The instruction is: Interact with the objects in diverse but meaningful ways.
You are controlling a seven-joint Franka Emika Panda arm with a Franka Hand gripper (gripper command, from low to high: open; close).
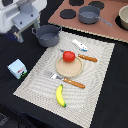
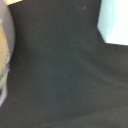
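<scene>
Glossy, smooth red plastic on the tomato (image 1: 69, 56), lying on a matt pale wooden round board (image 1: 68, 67) at centre frame. Smooth yellow plastic on the banana (image 1: 60, 95), lower centre. Dull grey metal look on the two-handled pot (image 1: 47, 35), upper left. Printed card or plastic look on the carton (image 1: 17, 69), left edge. Woven, ribbed beige cloth for the placemat (image 1: 95, 75). Wood-grain handles on fork (image 1: 67, 80) and knife (image 1: 85, 58). Matt black cloth over the table (image 2: 60, 70)
</scene>
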